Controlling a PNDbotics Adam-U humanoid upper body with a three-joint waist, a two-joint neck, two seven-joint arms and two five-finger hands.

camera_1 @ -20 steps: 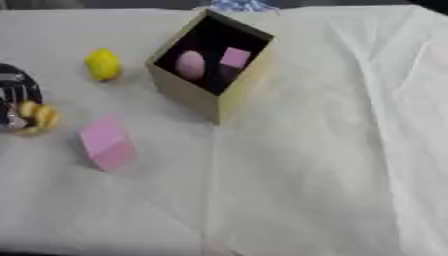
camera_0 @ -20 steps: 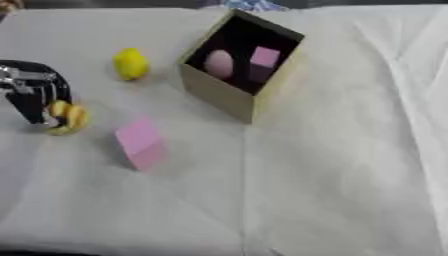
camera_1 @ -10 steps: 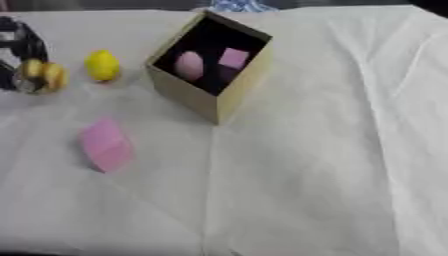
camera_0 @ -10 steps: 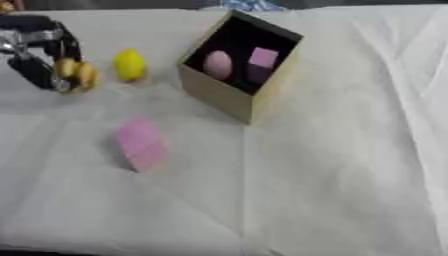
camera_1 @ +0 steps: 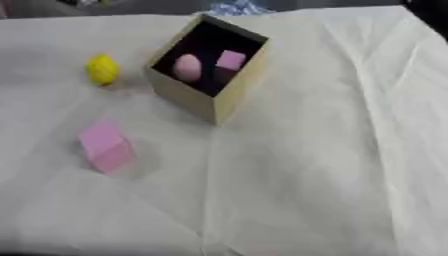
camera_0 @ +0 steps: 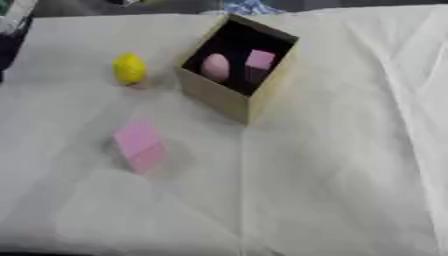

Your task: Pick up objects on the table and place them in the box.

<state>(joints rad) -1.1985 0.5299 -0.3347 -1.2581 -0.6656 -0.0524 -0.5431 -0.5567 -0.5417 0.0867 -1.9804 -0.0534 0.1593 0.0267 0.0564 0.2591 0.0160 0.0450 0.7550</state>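
The box (camera_0: 236,75) at upper centre already holds a pink egg shape (camera_0: 214,67) and a pink cube (camera_0: 259,60). Left on the surface (camera_0: 332,165) are a yellow object (camera_0: 129,68) at upper left and a pink block (camera_0: 138,146) at centre left. Neither hand shows, so their state cannot be told.
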